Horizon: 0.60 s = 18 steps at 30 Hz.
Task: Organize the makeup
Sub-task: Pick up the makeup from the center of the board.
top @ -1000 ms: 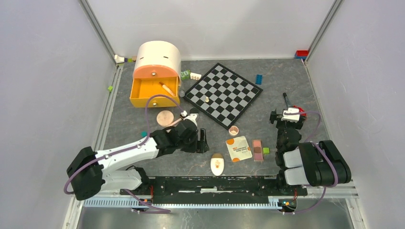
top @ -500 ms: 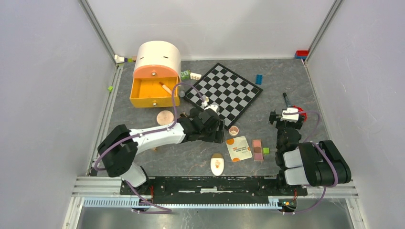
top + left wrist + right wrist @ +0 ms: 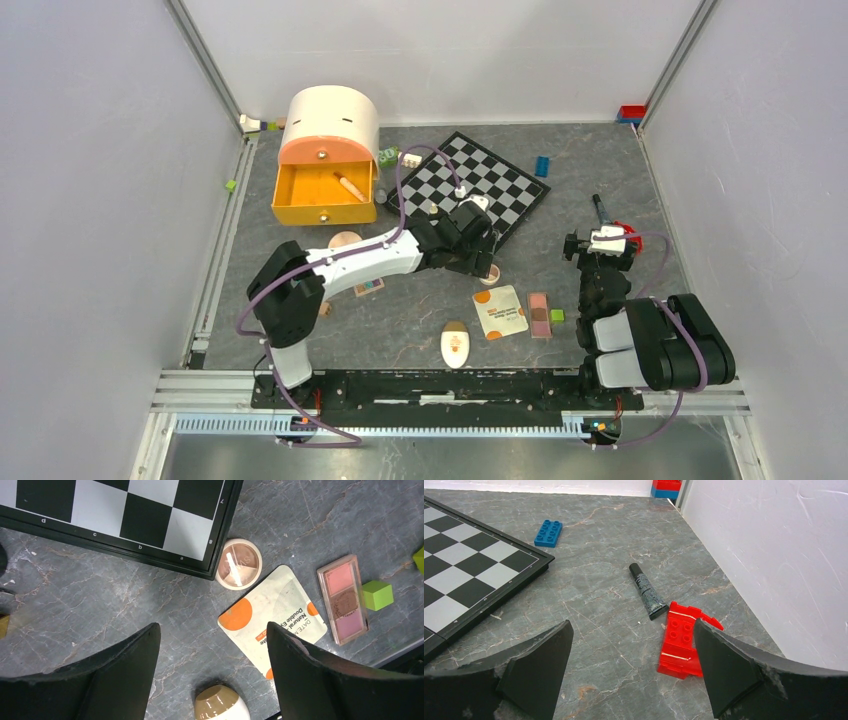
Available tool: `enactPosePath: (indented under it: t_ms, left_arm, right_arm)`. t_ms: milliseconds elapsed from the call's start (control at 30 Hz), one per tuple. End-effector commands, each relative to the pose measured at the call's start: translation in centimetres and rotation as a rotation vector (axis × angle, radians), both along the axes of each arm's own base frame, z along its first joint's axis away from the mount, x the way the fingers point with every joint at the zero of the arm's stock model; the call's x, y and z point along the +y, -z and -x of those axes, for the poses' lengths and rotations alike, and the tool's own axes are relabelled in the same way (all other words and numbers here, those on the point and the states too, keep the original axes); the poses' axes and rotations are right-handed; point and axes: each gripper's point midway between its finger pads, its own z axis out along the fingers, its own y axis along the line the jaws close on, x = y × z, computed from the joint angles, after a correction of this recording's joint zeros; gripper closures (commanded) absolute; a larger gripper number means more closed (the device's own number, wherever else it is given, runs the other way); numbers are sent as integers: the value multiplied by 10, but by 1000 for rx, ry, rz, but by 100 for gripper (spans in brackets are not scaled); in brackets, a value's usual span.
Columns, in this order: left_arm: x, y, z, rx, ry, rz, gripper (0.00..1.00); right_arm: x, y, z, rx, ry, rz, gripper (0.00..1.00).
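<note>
My left gripper point(image 3: 480, 255) hangs open and empty over the floor next to a small round compact point(image 3: 489, 272) at the chessboard's corner. In the left wrist view this gripper point(image 3: 212, 627) frames bare floor, with the compact point(image 3: 238, 570), the white-orange sachet point(image 3: 272, 619), the pink-brown blush palette point(image 3: 344, 599) and the cream oval point(image 3: 221, 708) around it. A round peach compact point(image 3: 345, 240) and a multicolour palette point(image 3: 368, 287) lie partly hidden beside the left arm. My right gripper point(image 3: 631, 625) is open and empty, short of a black pencil-like tube point(image 3: 647, 590).
An orange drawer point(image 3: 322, 195) stands open at the back left with a brush point(image 3: 350, 186) inside. The chessboard point(image 3: 470, 185) lies in the middle. A red brick point(image 3: 683, 645) lies near the right wall, a blue brick point(image 3: 548, 533) farther back, and a green cube point(image 3: 377, 594) by the blush palette.
The left arm moved forward and a little to the right, to above the small round compact, jaws staying open. The right arm has not moved.
</note>
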Motion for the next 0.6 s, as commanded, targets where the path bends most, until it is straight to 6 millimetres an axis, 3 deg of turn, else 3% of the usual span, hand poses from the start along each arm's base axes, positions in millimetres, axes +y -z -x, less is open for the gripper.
enactPosePath:
  t_ms: [0, 333, 567]
  left_arm:
    - [3, -1, -3, -22, 34, -68, 16]
    - [-8, 10, -5, 17, 38, -81, 16]
    - [-28, 19, -11, 3, -64, -67, 13]
  right_arm:
    - [-2, 30, 30, 84, -8, 21, 3]
    - [-2, 30, 30, 85, -10, 22, 3]
    - [-2, 30, 30, 84, -9, 21, 3]
